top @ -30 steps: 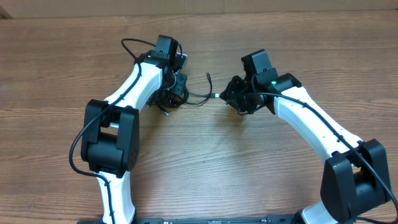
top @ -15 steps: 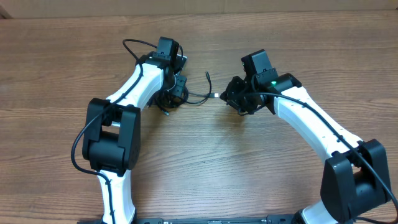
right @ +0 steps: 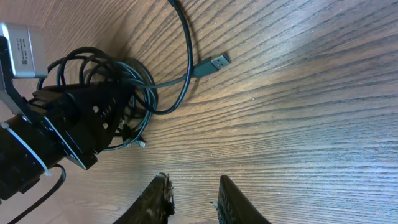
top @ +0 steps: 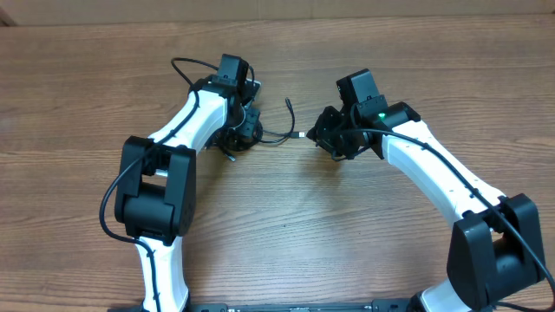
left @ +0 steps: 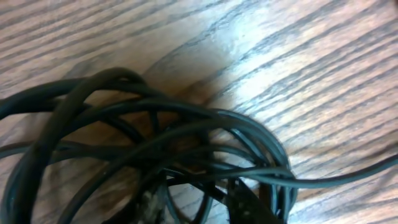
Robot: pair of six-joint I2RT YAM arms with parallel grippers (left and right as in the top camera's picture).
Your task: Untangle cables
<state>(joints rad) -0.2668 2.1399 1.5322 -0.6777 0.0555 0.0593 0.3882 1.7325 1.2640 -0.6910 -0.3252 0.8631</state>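
Where the two arms meet over the far half of the tabletop [top: 87,87], one lot is entered: cables [top: 276,139], thin, black, tangled.

Item 1, cables.
- Main mass: a loose coil [right: 148,87] of several overlapping loops, lying on the wood under the left end effector [top: 245,123].
- Left wrist view: the loops [left: 112,78] cross one another at close range. One strand leaves the coil toward the right edge of the view.
- Right wrist view: one strand runs out from the coil to a silver-tipped plug [right: 214,62] lying flat on the wood, clear of the loops. A second strand arcs away and passes out of the top of the view.
- Overhead view: the plug [top: 301,134] lies between the two arms, just beside the right end effector [top: 323,137]. The second strand ends in a black tip [top: 289,105] farther back on the tabletop.

Item 2, left end effector [right: 87,118].
- Position: lowered over the coil.
- Fingers: hidden by its own body and the loops. It is partly open; whether any strand is gripped cannot be told.

Item 3, right end effector [right: 193,198].
- Position: well above the wood, to the right of the coil and apart from it.
- Fingers: parted, with bare wood showing between them. Nothing is gripped.
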